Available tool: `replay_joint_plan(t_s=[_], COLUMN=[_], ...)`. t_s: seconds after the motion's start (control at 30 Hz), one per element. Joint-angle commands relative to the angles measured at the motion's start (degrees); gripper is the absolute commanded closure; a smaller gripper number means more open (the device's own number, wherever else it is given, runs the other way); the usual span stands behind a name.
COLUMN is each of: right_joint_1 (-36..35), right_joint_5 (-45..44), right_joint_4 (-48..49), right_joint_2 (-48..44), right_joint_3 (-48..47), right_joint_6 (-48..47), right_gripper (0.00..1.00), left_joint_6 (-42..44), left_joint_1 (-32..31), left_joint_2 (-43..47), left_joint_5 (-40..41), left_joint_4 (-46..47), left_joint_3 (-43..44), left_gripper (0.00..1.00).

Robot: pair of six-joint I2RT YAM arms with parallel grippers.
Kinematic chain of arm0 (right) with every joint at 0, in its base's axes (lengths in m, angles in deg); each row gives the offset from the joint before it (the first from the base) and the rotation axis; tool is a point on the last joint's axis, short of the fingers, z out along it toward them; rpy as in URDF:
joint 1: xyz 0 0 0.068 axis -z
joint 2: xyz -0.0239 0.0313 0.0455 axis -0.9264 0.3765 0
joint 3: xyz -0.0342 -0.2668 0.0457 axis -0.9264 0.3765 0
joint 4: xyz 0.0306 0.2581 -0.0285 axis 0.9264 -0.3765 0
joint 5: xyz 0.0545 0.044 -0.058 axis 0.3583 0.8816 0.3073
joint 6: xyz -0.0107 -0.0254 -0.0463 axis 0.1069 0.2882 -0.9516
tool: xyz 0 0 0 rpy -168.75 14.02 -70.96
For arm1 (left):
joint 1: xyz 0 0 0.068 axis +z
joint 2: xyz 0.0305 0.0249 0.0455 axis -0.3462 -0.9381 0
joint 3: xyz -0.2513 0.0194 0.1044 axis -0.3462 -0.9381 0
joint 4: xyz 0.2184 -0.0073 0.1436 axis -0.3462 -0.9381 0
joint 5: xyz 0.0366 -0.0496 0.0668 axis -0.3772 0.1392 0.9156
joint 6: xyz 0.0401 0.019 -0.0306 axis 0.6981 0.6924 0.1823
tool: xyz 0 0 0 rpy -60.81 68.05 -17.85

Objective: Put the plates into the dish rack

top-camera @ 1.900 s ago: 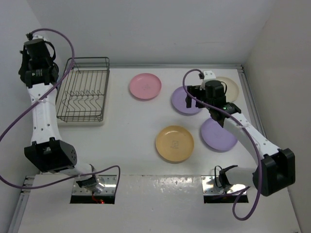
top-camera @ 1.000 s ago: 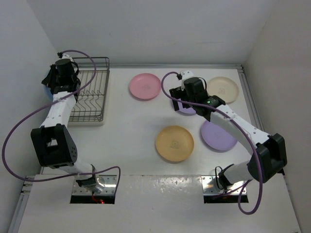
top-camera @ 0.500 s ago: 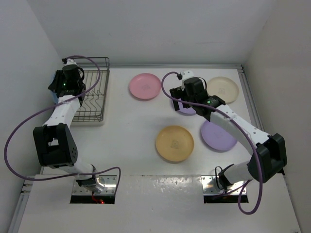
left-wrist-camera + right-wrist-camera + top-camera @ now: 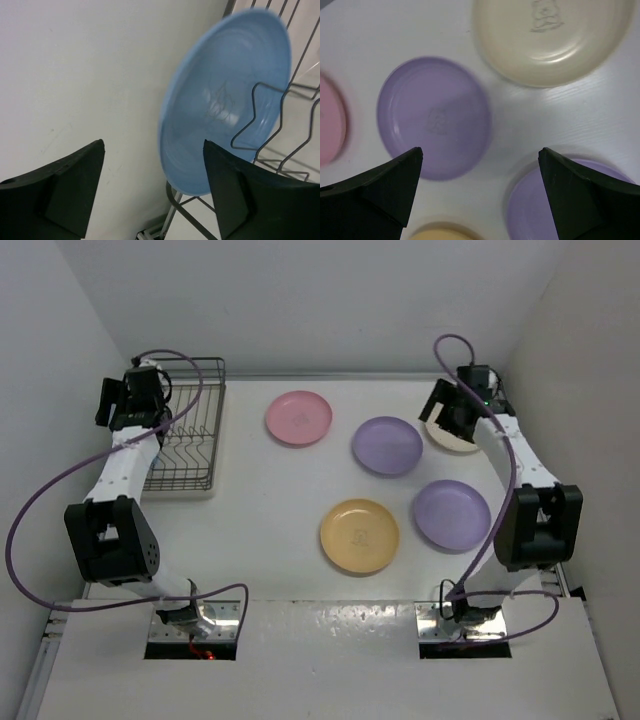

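Note:
A blue plate (image 4: 225, 100) stands on edge in the dish rack (image 4: 272, 112), leaning on a wire tine close to the wall. My left gripper (image 4: 152, 192) is open just below it, and neither finger touches the plate. In the top view the left gripper (image 4: 118, 410) is at the left end of the dish rack (image 4: 180, 458). My right gripper (image 4: 480, 195) is open and empty, above the table between a lavender plate (image 4: 434, 117), the cream plate (image 4: 550, 35) and the other lavender plate (image 4: 532, 202). In the top view the right gripper (image 4: 443, 418) covers part of the cream plate (image 4: 457, 443).
A pink plate (image 4: 298, 418), the two lavender plates (image 4: 387, 445) (image 4: 451, 515) and an orange plate (image 4: 359, 536) lie flat on the white table. White walls stand close on the left, the back and the right. The left wall is right beside the rack.
My left gripper has opened and let go of the blue plate, which now stands in the rack. The right arm has swung from the middle lavender plate to the back right, over the cream plate.

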Motion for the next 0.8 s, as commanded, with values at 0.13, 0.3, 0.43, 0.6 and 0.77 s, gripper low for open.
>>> replay_joint_plan(t_s=[0.13, 0.3, 0.43, 0.6, 0.77], right_joint_1=[15.65, 19.26, 21.02, 21.64, 21.64], right_joint_5=[-0.66, -5.07, -4.98, -3.84, -7.61], right_joint_4=[3.09, -0.69, -1.84, 0.8, 0.36], right_joint_2=[10.21, 24.79, 33.23, 37.46, 36.24], right_joint_3=[-3.59, -15.87, -22.49, -23.47, -23.12], right_joint_6=[19.68, 22.24, 23.47, 23.21, 21.55], right_gripper=[0.01, 0.03, 0.13, 0.4, 1.0], left_joint_6=[0.96, 2.01, 1.49, 0.43, -0.18], left_joint_1=[0.63, 0.63, 0.1, -0.43, -3.23], left_joint_2=[3.57, 4.71, 5.76, 6.29, 5.77], left_joint_5=[-11.84, -20.99, -20.99, -18.89, -18.89], left_joint_4=[-11.48, -22.57, -26.63, -27.25, -28.3], left_joint_3=[12.4, 19.96, 21.12, 19.98, 20.76], left_gripper=[0.11, 0.1, 0.1, 0.1, 0.1])
